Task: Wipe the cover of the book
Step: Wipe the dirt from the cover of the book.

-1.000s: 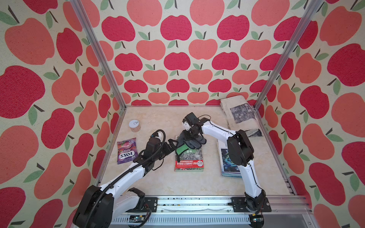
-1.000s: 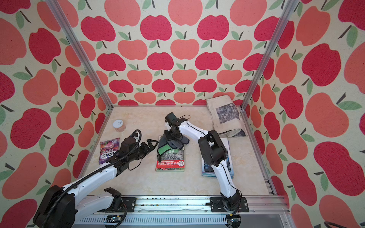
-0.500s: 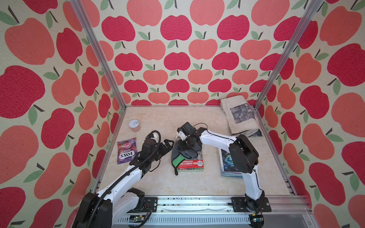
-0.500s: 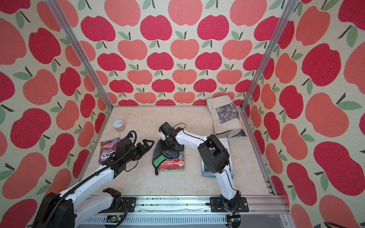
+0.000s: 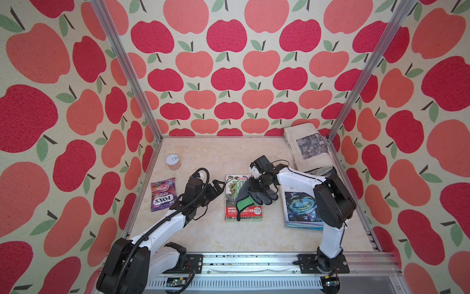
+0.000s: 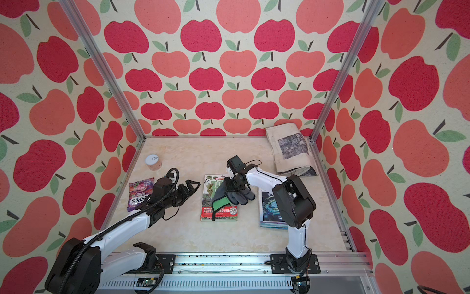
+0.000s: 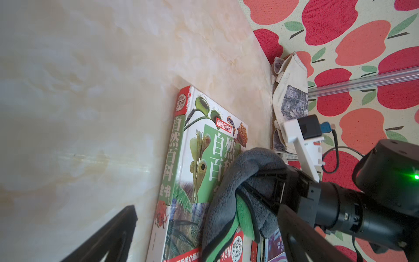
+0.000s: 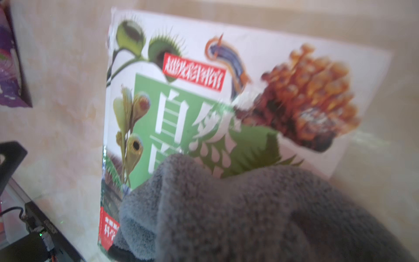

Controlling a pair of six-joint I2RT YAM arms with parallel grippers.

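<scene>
On the surface's 9 o'clock side lies a candy bag [image 5: 162, 194]; at 10 stands a lidded jar [image 5: 173, 163], contents hidden. The left claw [image 5: 218, 191] gapes wide and empty, just at 9 o'clock of the book [image 5: 231, 201], which lies flat near the centre. The right claw [image 5: 255, 187] is clamped on a grey mitt [image 5: 258, 198] that rests on the cover. I judge this mid-wipe. The next stroke should sweep toward 6, pressing lightly so the book stays put.

Robot test cell, lab-type, not a lived-in room. Apple-print panels [image 5: 229, 76] box in a marble-look tabletop [image 5: 216, 155] on three sides, framed by aluminium posts [image 5: 130, 76]. Left arm [image 5: 162, 225] and right arm [image 5: 329, 239] are bolted to a slotted rail [image 5: 254, 261] along the open front.
</scene>
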